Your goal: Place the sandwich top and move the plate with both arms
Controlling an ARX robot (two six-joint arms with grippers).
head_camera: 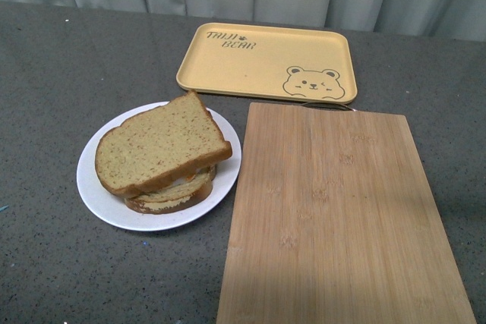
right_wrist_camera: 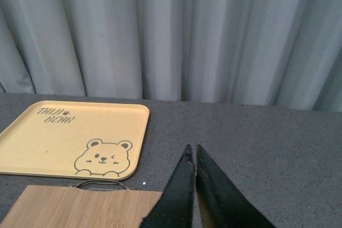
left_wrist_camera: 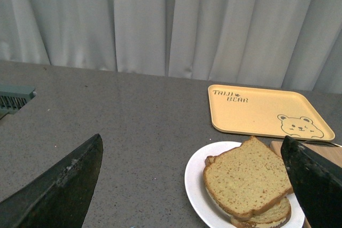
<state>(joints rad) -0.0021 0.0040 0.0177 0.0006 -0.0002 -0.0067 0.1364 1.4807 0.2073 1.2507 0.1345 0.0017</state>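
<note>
Sandwich top (head_camera: 159,146) could slide off.
Tipping the plate (head_camera: 99,199) would do it; left pincer (left_wrist_camera: 191,140) wide open, right pincer (right_wrist_camera: 193,148) pinched together, both empty.

Looks like a staged lab bench: grey speckled tabletop (head_camera: 61,58) backed by plain pale curtain (right_wrist_camera: 160,36), bamboo board (head_camera: 342,218) laid out.

The top (head_camera: 161,144) covers most of the lower slices (head_camera: 173,196); what lies between them cannot be told; the board (head_camera: 334,218) runs off the front view's bottom edge; the left wrist view's edges cut off the plate (left_wrist_camera: 196,185) and a grey-green thing (left_wrist_camera: 15,99).
</note>
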